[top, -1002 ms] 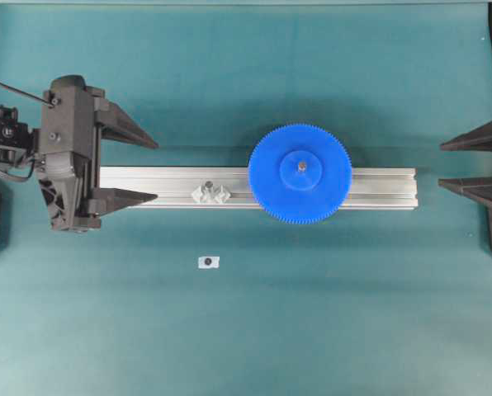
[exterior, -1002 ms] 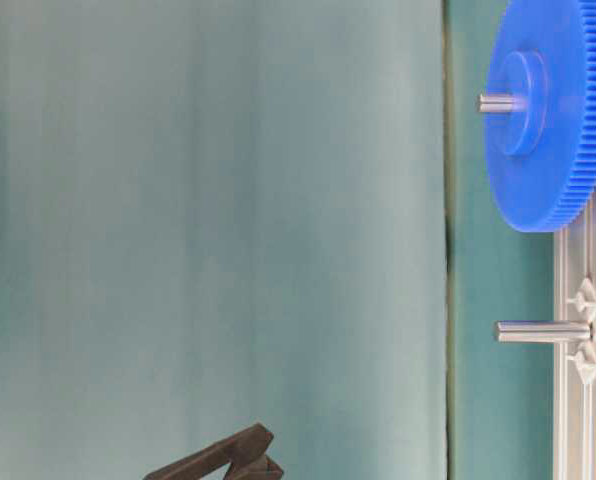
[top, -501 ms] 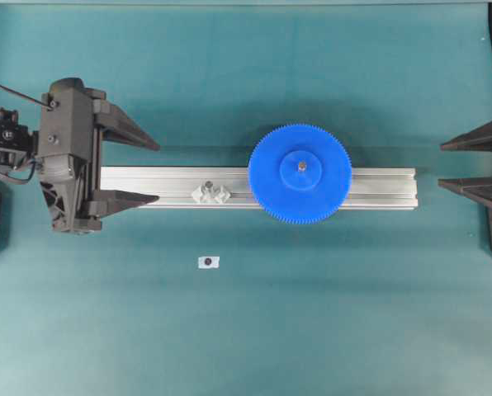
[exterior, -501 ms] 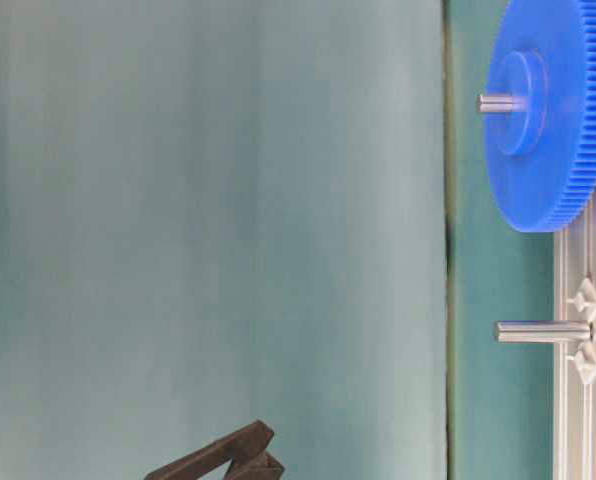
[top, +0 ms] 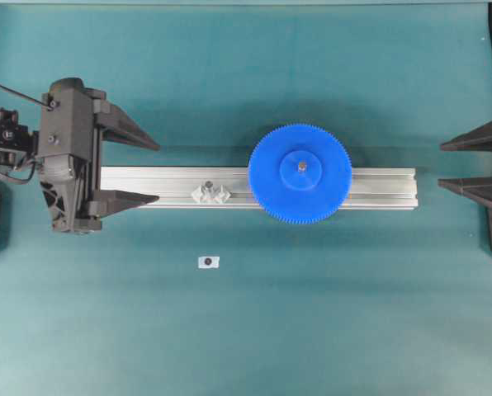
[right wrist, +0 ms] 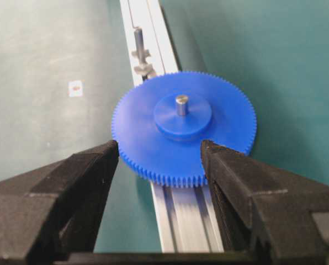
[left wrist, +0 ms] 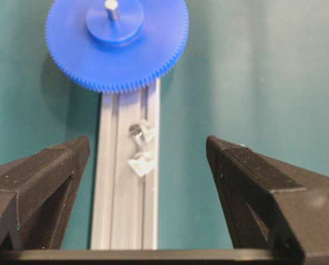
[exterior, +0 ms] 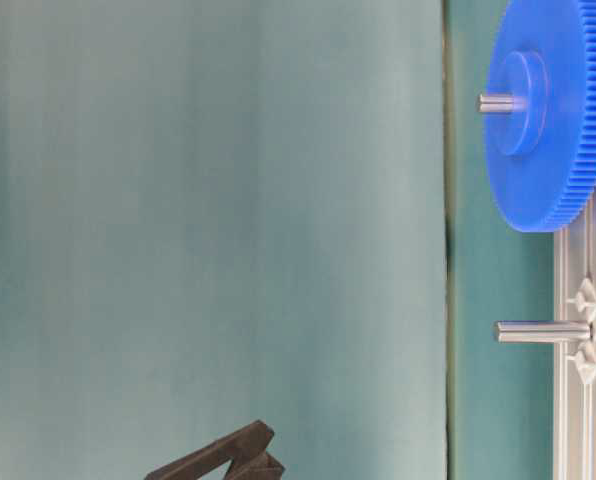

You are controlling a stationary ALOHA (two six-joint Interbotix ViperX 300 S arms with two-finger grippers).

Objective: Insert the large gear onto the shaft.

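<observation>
Hanging spread and empty, the left gripper (top: 157,172) straddles one end of the single rail (top: 378,188); the right gripper (top: 444,163) gapes too, well apart. One large gear (top: 300,173) sits on the shaft (top: 300,167). One second pin (top: 209,185) stands bare between gear and left gripper.

Bright-blue gear (top: 300,174) with finely ridged rim; grey metal shaft (right wrist: 181,104); silver grooved rail (top: 163,188); teal worktop (top: 312,313); black end effectors, left (top: 151,172) and right (top: 444,165).
</observation>
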